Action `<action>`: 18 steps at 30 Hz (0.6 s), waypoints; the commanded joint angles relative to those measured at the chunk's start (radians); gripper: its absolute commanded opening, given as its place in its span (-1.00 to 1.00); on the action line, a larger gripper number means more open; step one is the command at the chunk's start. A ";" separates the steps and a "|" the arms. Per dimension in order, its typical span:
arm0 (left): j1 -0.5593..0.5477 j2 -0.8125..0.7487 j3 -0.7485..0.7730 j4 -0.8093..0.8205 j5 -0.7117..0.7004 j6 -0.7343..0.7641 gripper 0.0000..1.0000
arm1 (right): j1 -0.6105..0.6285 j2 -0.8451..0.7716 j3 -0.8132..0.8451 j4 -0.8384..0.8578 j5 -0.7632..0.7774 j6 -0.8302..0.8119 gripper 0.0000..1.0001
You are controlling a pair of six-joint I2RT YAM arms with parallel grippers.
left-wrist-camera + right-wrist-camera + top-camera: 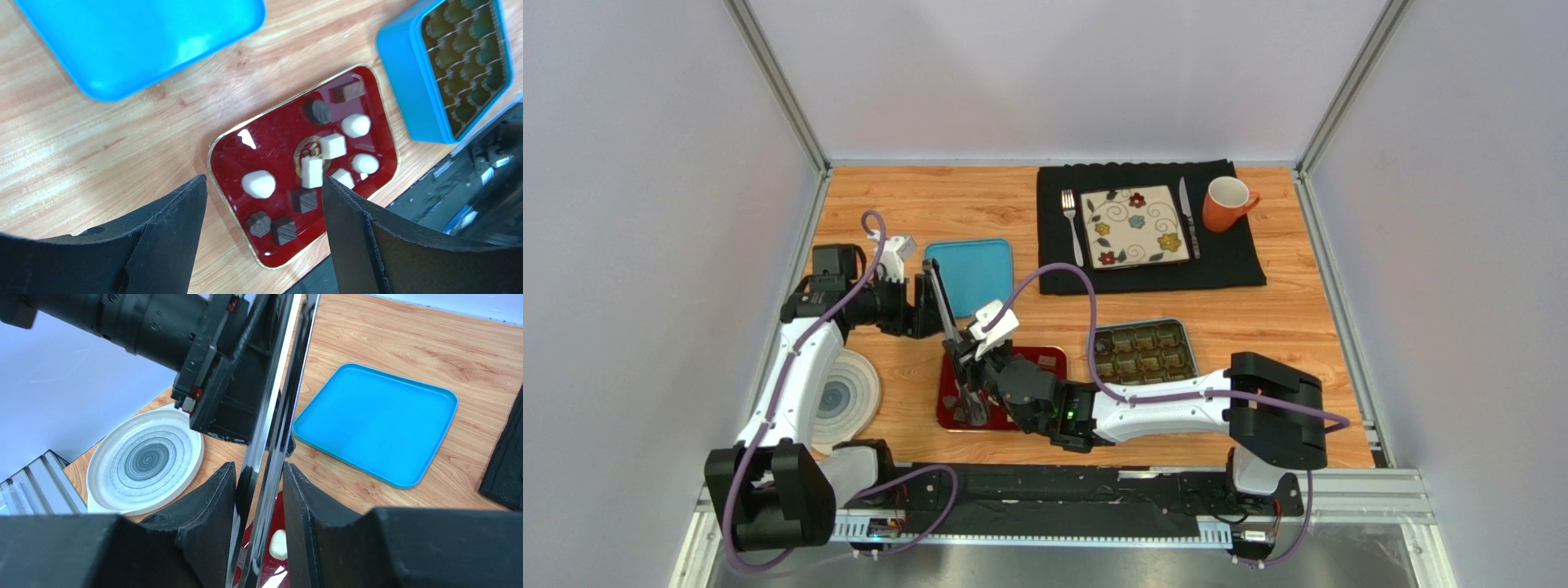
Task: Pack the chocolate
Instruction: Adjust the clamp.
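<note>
The chocolate lies on a red gold-rimmed tray [270, 147], white pieces [258, 184] and dark pieces [305, 200] mixed. A blue tin [454, 67] with empty moulded pockets stands right of the tray [1044, 361]. My right gripper [259, 468] is shut on a pair of metal tongs [276, 416], which point down over the tray's left part [965, 398]. My left gripper [264, 184] hangs open above the tray's back-left corner, nothing between its fingers. Its body [153, 324] looms just behind the tongs.
The tin's blue lid [968, 276] lies flat behind the tray. A grey spiral plate [844, 395] sits at the left. At the back, a black placemat [1234, 263] carries a flowered square plate [1135, 224], a fork, a knife and an orange mug [1227, 202].
</note>
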 commanded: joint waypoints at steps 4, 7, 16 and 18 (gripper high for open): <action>-0.002 -0.082 0.107 -0.026 0.173 -0.074 0.55 | 0.002 -0.014 0.047 0.093 -0.026 -0.013 -0.28; -0.006 -0.106 0.114 -0.052 0.249 -0.076 0.56 | -0.003 -0.002 0.065 0.096 -0.038 -0.016 -0.28; -0.022 -0.141 0.150 -0.138 0.336 -0.057 0.55 | -0.046 0.020 0.107 0.090 -0.098 0.026 -0.28; -0.026 -0.143 0.153 -0.150 0.338 -0.048 0.55 | -0.050 0.024 0.113 0.092 -0.100 0.020 -0.28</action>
